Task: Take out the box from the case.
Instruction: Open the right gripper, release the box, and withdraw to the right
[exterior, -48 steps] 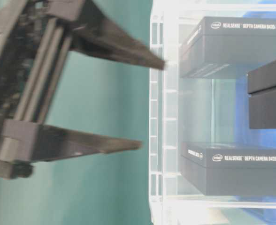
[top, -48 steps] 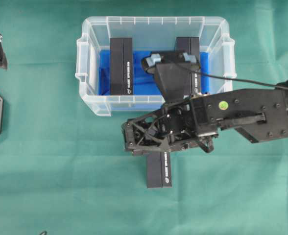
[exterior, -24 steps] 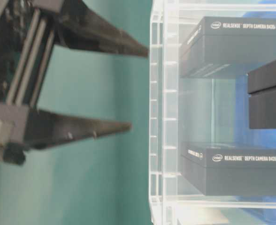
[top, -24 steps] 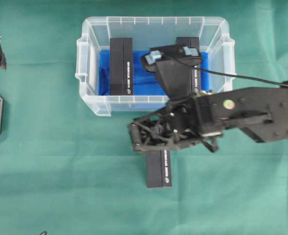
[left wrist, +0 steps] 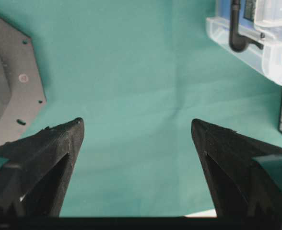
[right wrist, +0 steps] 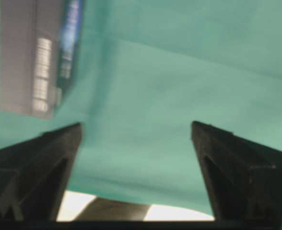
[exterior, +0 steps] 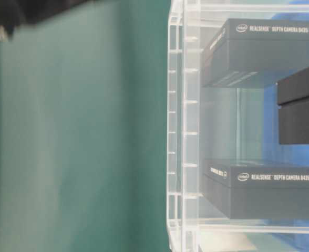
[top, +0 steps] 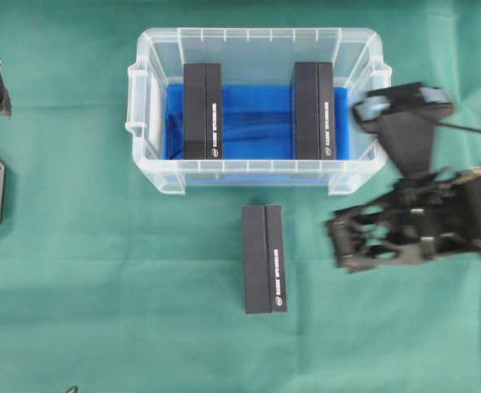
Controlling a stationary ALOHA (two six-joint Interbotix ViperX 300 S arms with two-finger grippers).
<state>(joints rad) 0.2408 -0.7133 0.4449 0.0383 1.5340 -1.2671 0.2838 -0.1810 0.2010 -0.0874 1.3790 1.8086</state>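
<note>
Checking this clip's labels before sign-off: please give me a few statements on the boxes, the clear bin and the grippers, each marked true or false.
1. Two black rectangular boxes lie in the clear plastic case, the left box and the right box. True.
2. A third black box lies on the green cloth outside the case. True.
3. The right gripper is clamped on a box. False: its jaws stand open and empty.
4. The left gripper hangs inside the case. False: it is open above bare cloth.
5. A red cloth lines the case. False: the blue lining does.
</note>
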